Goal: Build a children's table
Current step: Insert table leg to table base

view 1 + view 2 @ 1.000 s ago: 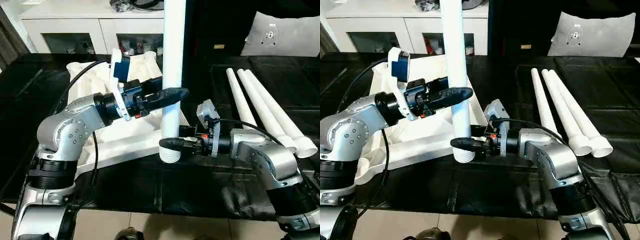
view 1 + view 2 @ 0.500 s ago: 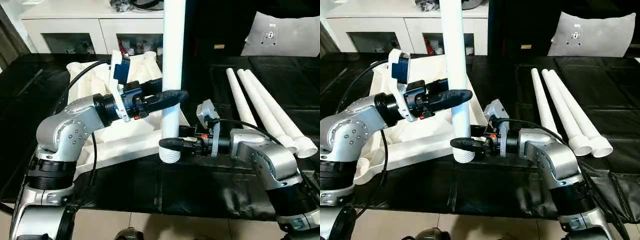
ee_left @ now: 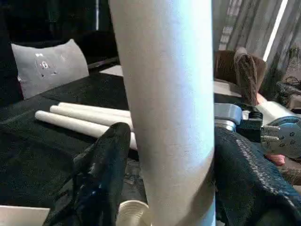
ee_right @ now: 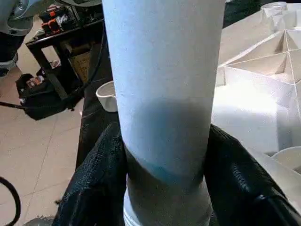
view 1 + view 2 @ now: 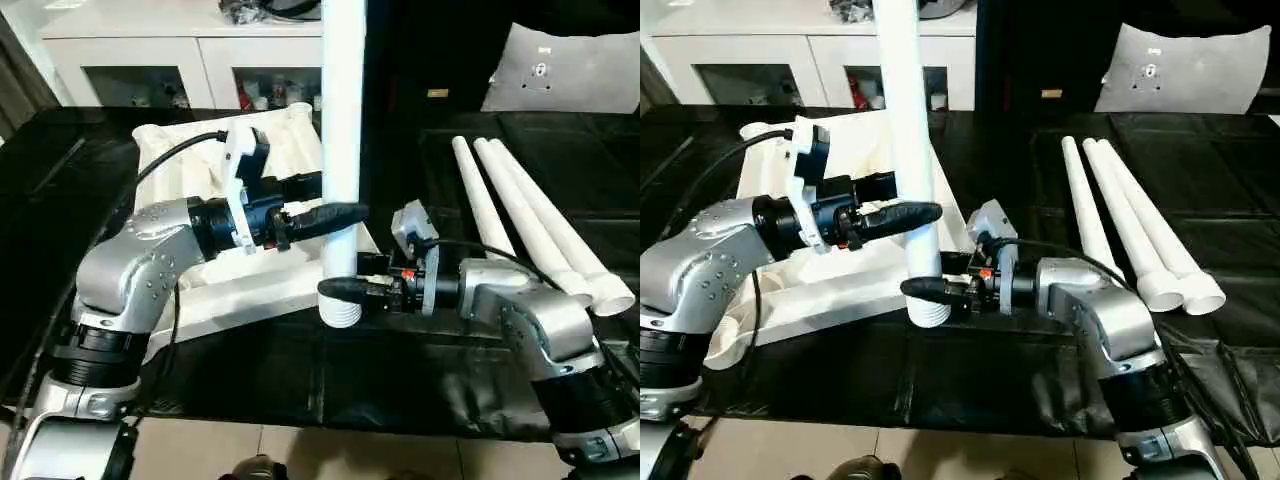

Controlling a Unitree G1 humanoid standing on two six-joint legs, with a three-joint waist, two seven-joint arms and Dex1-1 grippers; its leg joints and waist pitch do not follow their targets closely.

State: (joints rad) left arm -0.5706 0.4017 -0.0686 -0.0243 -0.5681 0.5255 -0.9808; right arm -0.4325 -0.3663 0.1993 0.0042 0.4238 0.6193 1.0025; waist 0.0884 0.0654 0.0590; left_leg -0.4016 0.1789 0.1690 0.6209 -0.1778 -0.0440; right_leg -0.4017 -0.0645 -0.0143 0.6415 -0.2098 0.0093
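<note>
A white table leg [image 5: 341, 130] stands upright at the near corner of the upside-down tabletop [image 5: 250, 280], its ribbed lower end just off the corner above the black worktop [image 5: 300, 380]. The right gripper [image 5: 350, 291] is clamped around the leg low down; the left gripper [image 5: 335, 213] is closed around it higher up. Three more legs [image 5: 530, 220] lie side by side, well apart to the right. A grey-white cushion [image 5: 570, 70] sits beyond them.
</note>
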